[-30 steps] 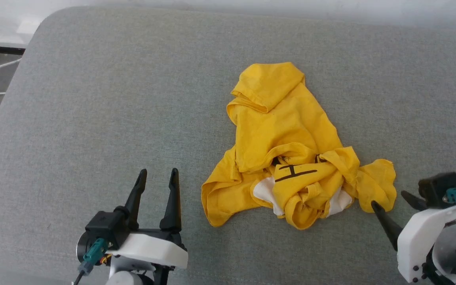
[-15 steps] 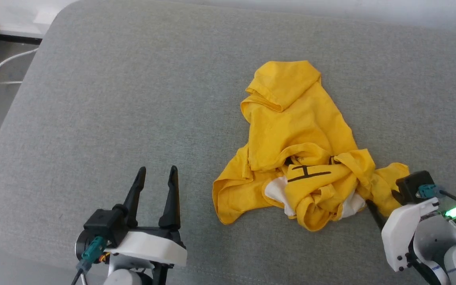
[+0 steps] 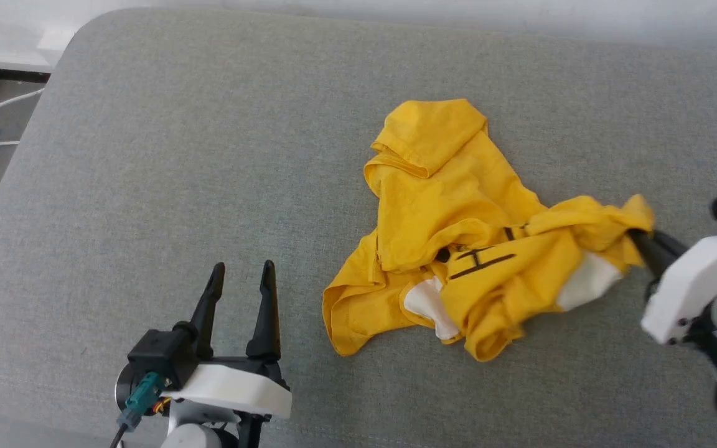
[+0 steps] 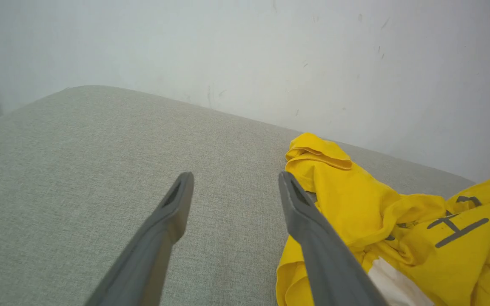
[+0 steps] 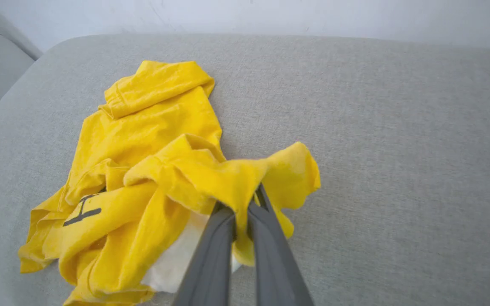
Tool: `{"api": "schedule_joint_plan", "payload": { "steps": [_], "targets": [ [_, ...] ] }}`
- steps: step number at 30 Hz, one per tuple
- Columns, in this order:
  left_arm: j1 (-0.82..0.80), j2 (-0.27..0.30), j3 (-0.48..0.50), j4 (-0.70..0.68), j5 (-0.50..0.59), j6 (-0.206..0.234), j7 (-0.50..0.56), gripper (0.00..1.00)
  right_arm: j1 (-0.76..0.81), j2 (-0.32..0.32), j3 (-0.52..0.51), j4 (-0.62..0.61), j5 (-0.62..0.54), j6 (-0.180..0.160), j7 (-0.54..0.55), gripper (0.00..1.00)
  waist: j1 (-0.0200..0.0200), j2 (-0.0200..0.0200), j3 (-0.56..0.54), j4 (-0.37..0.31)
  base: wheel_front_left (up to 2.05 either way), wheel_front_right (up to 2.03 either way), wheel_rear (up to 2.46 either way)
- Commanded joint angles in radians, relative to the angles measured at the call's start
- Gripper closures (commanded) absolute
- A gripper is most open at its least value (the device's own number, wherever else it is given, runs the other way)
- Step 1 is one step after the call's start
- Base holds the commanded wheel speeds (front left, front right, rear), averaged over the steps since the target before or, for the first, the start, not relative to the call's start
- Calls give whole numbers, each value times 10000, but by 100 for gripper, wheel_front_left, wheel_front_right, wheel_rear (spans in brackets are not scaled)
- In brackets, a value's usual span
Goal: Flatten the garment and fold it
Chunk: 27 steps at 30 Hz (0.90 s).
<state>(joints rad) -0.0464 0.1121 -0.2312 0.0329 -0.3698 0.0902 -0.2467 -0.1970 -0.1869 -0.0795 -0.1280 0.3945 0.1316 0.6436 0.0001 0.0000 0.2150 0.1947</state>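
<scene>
The left claw [image 3: 243, 269] hovers with fingers apart above the grey cushion [image 3: 147, 155], just left of the shirt [image 3: 445, 205]. The shirt, bright yellow with white patches and black lines, lies crumpled right of centre. The right claw [image 3: 637, 238], open a second ago, now pinches the shirt's right edge and draws it up and outward, so flattening is judged to be under way.

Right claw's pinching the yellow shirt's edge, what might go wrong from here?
The right claw grips only a small edge fold of the T-shirt, so it may slip when pulled. The rest lies bunched, and the left claw is open beside it, so pulling may drag the heap instead of spreading it.
</scene>
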Motion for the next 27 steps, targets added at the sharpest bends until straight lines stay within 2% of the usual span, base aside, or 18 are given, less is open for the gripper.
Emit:
{"api": "schedule_joint_plan", "payload": {
  "steps": [1, 3, 4, 6, 10, 12, 14, 15, 16, 17, 22, 27],
  "targets": [
    [-38, 9, -31, -8, -24, 19, -35, 0, -170, -5, -487, -75, -116, -9, 238, 100, -1, 0, -18, -26, 0, 0, 0],
    [-56, 11, -65, 17, -36, 2, -34, 0, -245, 208, -1247, 134, -228, -9, 565, 100, -1, 0, -29, -19, 0, 0, 0],
    [-66, 18, -89, 35, -40, -14, -23, 0, -275, 192, -1496, 291, -401, -9, 685, 95, -1, 0, -30, 1, 0, 0, 0],
    [-88, 31, -128, 74, -51, -43, -9, 0, -325, 161, -1919, 712, -749, -9, 775, 92, -1, 0, -30, 55, 0, 0, 0],
    [-125, 80, -158, 119, -67, -65, 7, 0, -436, -66, -2421, 1743, -1537, -9, 289, 96, -1, 0, -20, 201, 0, 0, 0],
    [-122, 118, -158, 129, -70, -58, 18, 0, -489, -231, -2432, 2221, -2024, -9, -101, 92, -1, 0, -30, 231, 0, 0, 0],
    [-102, 150, -151, 132, -75, -40, 25, 0, -607, -243, -2602, 2722, -2339, -9, -550, 83, -1, 0, -49, 227, 0, 0, 0],
    [-91, 161, -153, 134, -78, -33, 30, 0, -627, -321, -2564, 2964, -2532, -9, -727, 73, -1, 0, -66, 227, 0, 0, 0],
    [-76, 172, -158, 137, -80, -25, 37, 0, -657, -372, -2542, 3199, -2670, -9, -899, 47, -1, 0, -89, 221, 0, 0, 0],
    [-63, 179, -165, 137, -81, -15, 42, 0, -723, -348, -2616, 3406, -2710, -9, -1106, 0, -1, 0, -112, 211, 0, 0, 0],
    [-18, 207, -204, 110, -76, 20, 63, 0, -841, -251, -2419, 3677, -2721, -9, -1768, 0, -1, 0, -225, 139, 0, 0, 0],
    [27, 277, -198, -41, -58, 82, 68, 0, -619, -11, -2046, 2655, -2204, -9, -2483, 0, -1, 0, -259, 24, 0, 0, 0]
  ]
}}
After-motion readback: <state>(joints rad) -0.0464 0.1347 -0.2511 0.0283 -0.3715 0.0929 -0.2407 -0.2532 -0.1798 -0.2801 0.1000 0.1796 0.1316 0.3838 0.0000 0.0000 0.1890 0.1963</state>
